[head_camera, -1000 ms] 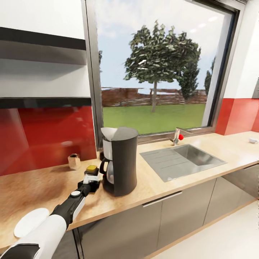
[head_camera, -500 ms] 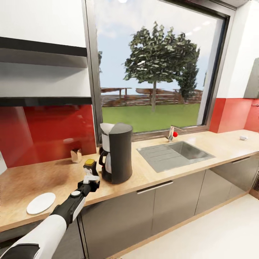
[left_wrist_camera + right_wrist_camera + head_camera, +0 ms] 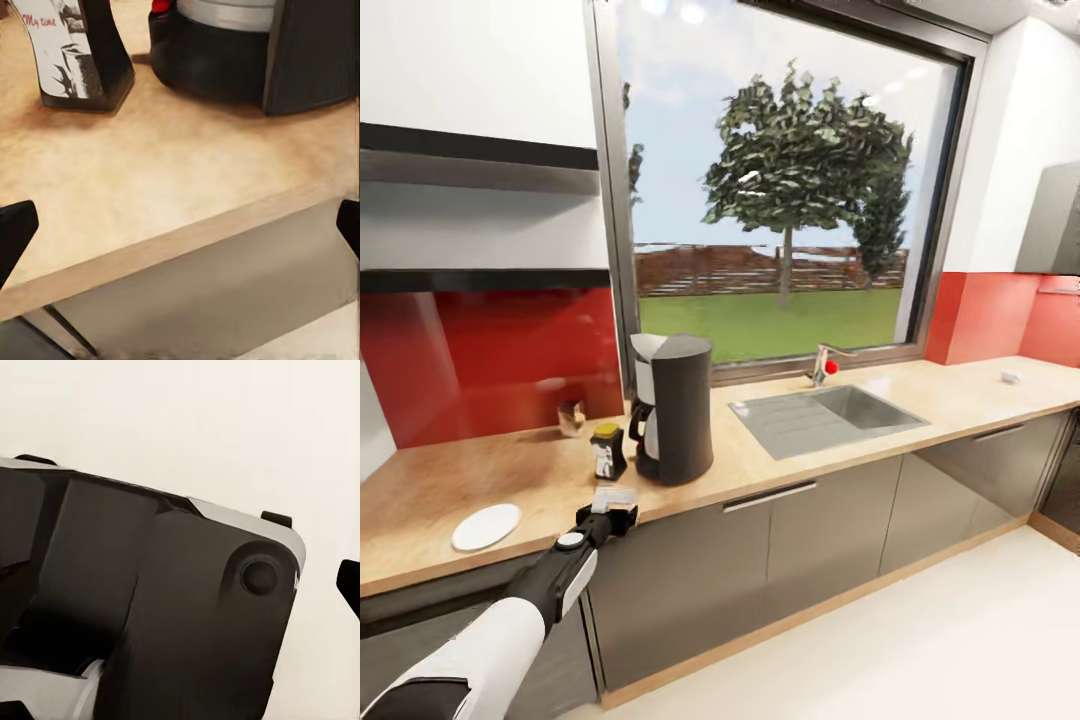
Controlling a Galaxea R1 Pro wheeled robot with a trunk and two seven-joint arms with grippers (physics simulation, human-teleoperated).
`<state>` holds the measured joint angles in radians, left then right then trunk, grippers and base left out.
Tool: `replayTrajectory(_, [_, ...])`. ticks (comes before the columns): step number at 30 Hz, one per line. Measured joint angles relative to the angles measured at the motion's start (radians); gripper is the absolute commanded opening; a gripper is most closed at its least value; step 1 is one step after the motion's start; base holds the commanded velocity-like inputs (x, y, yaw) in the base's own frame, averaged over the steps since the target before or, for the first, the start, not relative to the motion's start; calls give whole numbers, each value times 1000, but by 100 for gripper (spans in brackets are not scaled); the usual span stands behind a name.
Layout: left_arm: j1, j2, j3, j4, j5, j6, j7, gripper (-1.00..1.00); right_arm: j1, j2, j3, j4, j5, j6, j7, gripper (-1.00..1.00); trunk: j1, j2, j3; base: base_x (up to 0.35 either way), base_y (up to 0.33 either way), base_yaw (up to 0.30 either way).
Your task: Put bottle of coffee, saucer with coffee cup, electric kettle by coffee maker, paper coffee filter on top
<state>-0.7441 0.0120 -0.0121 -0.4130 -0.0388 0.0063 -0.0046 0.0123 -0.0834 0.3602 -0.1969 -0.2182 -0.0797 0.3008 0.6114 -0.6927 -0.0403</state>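
1. One long table (image 3: 780,470) carries the coffee maker (image 3: 678,408), with a white filter (image 3: 645,347) on its top.
2. Left end effector (image 3: 614,497) hangs off the table's front edge, fingers spread and empty; the right one's state I cannot tell.
3. Saucer (image 3: 486,526) lies at its 9 o'clock, nearest the left arm.
4. Coffee jar (image 3: 608,451) stands upright at 12 o'clock, just beside the coffee maker.

one coffee maker (image 3: 673,407), one bottle of coffee (image 3: 607,451), one saucer (image 3: 486,526)
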Motion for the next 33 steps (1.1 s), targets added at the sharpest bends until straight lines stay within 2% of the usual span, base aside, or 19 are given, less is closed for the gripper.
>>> replayTrajectory(8, [3, -3, -2, 110, 2, -6, -12, 100, 0, 0, 0, -40, 0, -3, 0, 100, -1, 0, 0, -186, -1, 0])
replayTrajectory(11, [32, -5, -3, 147, 1, -50, -14, 100, -1, 0, 0, -72, 1, -11, 0, 100, -1, 0, 0, -15, 0, 0])
replayTrajectory(13, [79, -7, -2, 158, 1, -120, -16, 100, -1, 0, 1, -112, 2, -14, 1, 100, -1, 0, 0, -3, 0, 0])
replayTrajectory(17, [153, -9, -2, 158, 2, -165, -17, 100, -1, -3, 1, -138, 3, -16, 1, 100, -1, 0, 0, 0, 0, 0])
replayTrajectory(19, [188, -11, -2, 161, 2, -181, -18, 100, -1, -15, 1, -141, 3, -16, 1, 100, -1, 0, 0, 0, 0, 0])
replayTrajectory(26, [327, -9, -1, 165, 2, -194, -16, 100, -1, -33, 1, -145, 3, -19, 1, 100, -1, 0, 0, 0, 0, 0])
replayTrajectory(31, [392, -1, 0, 165, 0, -195, -13, 100, -1, -36, 0, -168, 3, -53, 1, 100, -1, 0, 0, 0, 0, 8])
replayTrajectory(33, [422, 4, 1, 160, 1, -197, -11, 100, -2, -46, -1, -176, 3, -58, 1, 100, -1, 0, -1, 0, 0, 135])
